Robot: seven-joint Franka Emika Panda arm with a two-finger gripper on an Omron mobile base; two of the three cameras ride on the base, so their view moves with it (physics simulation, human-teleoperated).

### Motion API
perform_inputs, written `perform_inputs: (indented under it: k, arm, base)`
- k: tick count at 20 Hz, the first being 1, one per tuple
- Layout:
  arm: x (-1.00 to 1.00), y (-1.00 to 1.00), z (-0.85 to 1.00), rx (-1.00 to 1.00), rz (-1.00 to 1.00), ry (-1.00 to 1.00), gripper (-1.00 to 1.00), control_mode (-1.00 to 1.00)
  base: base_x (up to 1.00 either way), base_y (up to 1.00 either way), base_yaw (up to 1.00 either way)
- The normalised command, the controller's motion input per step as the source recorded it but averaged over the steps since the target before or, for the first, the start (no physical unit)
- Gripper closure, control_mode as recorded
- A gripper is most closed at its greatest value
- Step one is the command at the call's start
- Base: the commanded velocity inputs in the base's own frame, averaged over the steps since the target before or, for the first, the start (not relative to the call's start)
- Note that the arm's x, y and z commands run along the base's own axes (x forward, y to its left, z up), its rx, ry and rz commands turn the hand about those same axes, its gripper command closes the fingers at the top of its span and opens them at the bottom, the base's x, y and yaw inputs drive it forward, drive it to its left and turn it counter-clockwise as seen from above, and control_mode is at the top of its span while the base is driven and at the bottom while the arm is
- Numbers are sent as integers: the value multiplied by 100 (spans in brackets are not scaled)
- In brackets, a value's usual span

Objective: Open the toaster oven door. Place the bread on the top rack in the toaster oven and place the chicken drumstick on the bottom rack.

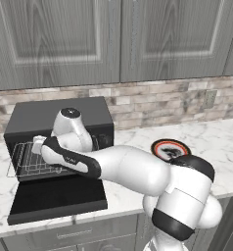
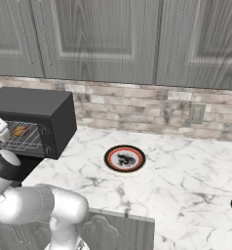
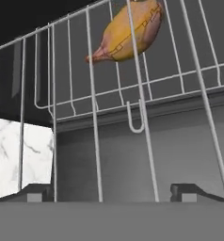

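We are at the toaster oven (image 1: 59,137) with its door (image 1: 57,198) already folded down flat onto the counter (image 1: 221,142), and our claw (image 3: 111,190) sits at the oven mouth with its two fingertips (image 3: 38,192) spread wide apart and nothing between them. In the hand view the chicken drumstick (image 3: 128,30) lies on a wire rack (image 3: 147,94) ahead of the claw and clear of it, off toward the top of that view and a little to its right. Its long axis runs on a slant across the rack wires, the fat end toward the upper right of that view and the thin tapered end pointing down and left. From the right base view we see the same orange-brown piece (image 2: 20,131) resting on the rack inside the oven, just beyond the hand. We cannot tell from these views whether that rack is the bottom one, though we see only the one tier of wire under the meat. The bread we cannot make out anywhere; the round plate (image 2: 125,158) on the counter, well to the right of the oven, looks bare of food. Our judgement is that the drumstick has been set down and let go, so the coming move should be a straight pull back out along the rack, away from the meat, keeping the open fingers clear of the wires and of the lowered door.
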Motion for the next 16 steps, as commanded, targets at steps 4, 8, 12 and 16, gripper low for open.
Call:
perform_inputs:
  k: [4, 8, 12, 16]
  arm:
    - [-66, 6, -18, 2, 0, 25, -100, -100]
    - [-61, 5, -20, 0, 1, 19, -100, -100]
    - [-31, -6, 43, 0, 0, -3, -100, -100]
    - [-45, -12, 49, -4, 0, -1, -100, -100]
  base:
    - [0, 0, 0]
    - [0, 0, 0]
    - [0, 0, 0]
    - [0, 0, 0]
